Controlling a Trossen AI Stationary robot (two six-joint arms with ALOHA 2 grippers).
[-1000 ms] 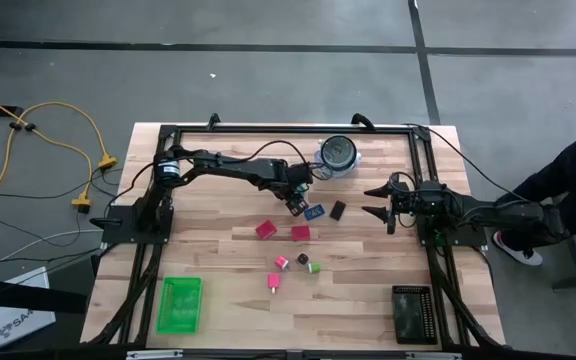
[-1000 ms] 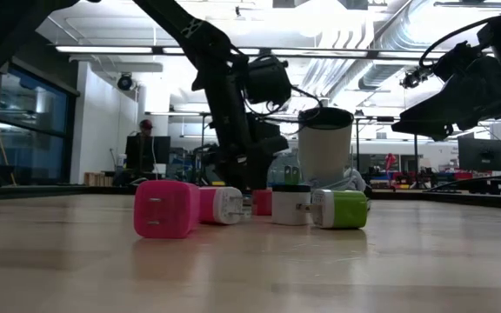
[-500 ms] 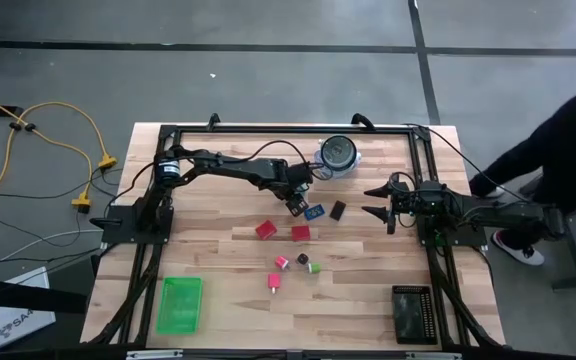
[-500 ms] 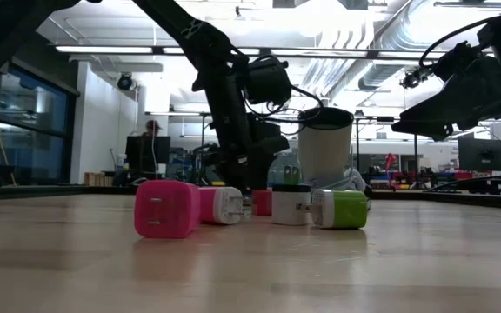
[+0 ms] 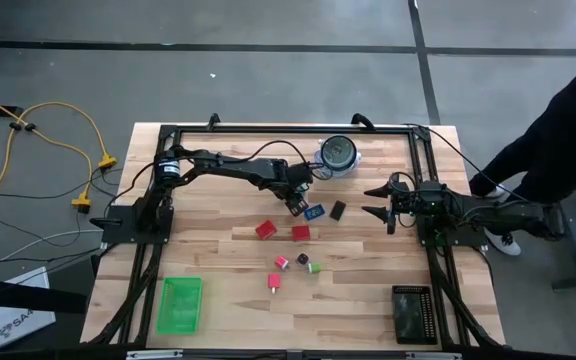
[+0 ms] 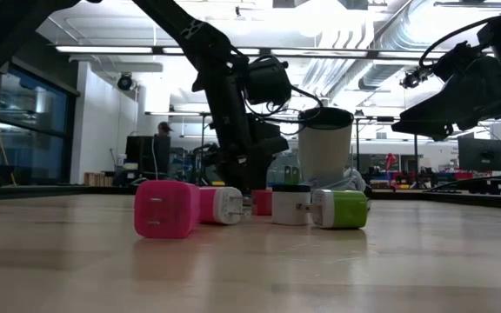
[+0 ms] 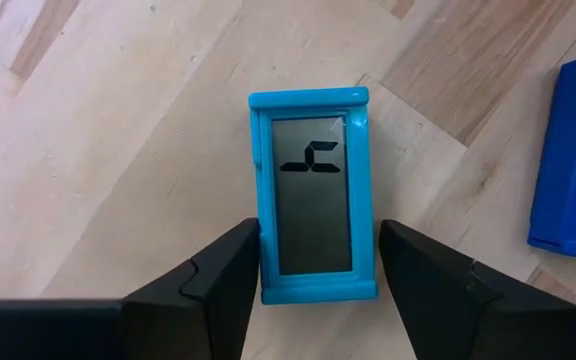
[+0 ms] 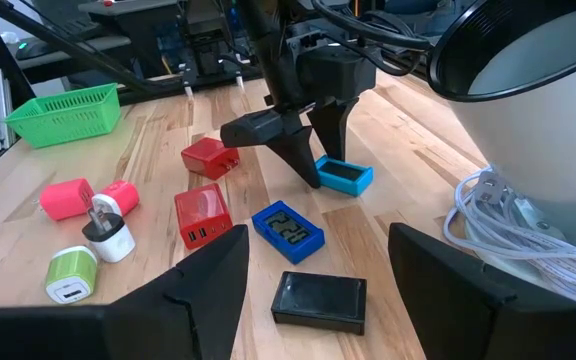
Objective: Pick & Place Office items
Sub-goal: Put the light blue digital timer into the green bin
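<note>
My left gripper (image 5: 296, 204) is low over the table's middle, open. Its fingers (image 7: 218, 280) stand close on either side of one short end of a teal rectangle with a grey screen (image 7: 313, 195), which lies flat on the wood; I cannot tell whether they touch it. A blue rectangle (image 5: 315, 212) and a black one (image 5: 338, 210) lie just to its right. Two red blocks (image 5: 265, 229) (image 5: 300, 233) and small pink, green and dark plugs (image 5: 281, 262) (image 5: 314, 267) lie nearer the near edge. My right gripper (image 5: 376, 200) hovers open, right of the black rectangle.
A round blue-white object with a dark top and a coiled cable (image 5: 338, 153) stands near the far edge. A green tray (image 5: 180, 303) sits at the near left corner, a black tray (image 5: 412, 312) at the near right. A person's dark-clad legs (image 5: 568, 120) are beside the table's right side.
Both arms have kept still and no item has moved. The person at the right has stepped closer along the table's right side, and another person in the room behind has walked a little way.
</note>
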